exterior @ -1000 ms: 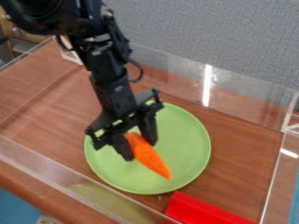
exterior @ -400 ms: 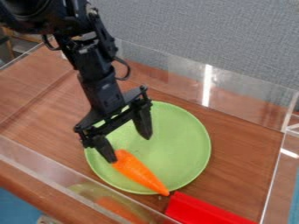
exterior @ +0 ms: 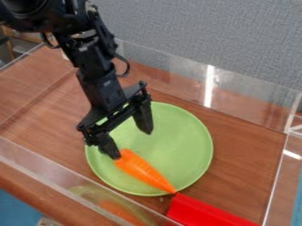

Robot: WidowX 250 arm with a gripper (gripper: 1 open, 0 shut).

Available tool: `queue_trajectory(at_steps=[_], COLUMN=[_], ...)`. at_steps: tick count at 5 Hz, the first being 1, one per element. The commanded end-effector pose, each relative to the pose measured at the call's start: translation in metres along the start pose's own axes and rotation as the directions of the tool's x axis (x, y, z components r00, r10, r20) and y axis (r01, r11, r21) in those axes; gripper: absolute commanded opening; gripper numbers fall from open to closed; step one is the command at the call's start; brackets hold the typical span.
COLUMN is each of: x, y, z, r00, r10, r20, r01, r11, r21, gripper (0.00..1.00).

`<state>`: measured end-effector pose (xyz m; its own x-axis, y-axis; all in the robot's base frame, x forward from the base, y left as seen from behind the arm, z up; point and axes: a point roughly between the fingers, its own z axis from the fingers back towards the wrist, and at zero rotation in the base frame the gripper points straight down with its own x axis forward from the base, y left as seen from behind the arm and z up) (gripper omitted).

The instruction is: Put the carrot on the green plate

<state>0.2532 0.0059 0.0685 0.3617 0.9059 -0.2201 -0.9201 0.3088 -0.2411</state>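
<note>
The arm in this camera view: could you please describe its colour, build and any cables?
The arm is matte black, built of blocky segments, with dark cabling looped beside its upper links. It ends in a black gripper with two slim, straight jaws. No markings are legible.

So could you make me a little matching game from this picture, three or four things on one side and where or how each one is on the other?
Things:
1. carrot
2. green plate
3. red block
4. end effector

Places or states:
A. at the bottom edge of the picture, just off the plate's rim
B. lying on the plate's near edge
C. open, above the plate, holding nothing
D. resting on the wooden table

Pairs: 1-B, 2-D, 3-A, 4-C
</note>
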Motion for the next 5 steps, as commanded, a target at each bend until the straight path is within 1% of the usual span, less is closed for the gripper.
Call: queue_trajectory(at_steps=[1,2,3,4,5], x=[-0.012,-0.022,-0.017,-0.012,-0.015], y=[-0.015,-0.019,-0.027,-0.038,-0.048], z=[0.021,0.031,0.053,0.08,0.093], r00=[0.999,0.997,0.995,0.99,0.987], r10=[-0.037,-0.051,-0.059,-0.075,-0.105], r20=[0.039,0.054,0.077,0.117,0.123], r01=[0.04,0.056,0.067,0.09,0.122], r11=[0.997,0.995,0.992,0.987,0.983], r21=[-0.068,-0.087,-0.107,-0.13,-0.138], gripper=[1.0,1.0,1.0,1.0,1.0])
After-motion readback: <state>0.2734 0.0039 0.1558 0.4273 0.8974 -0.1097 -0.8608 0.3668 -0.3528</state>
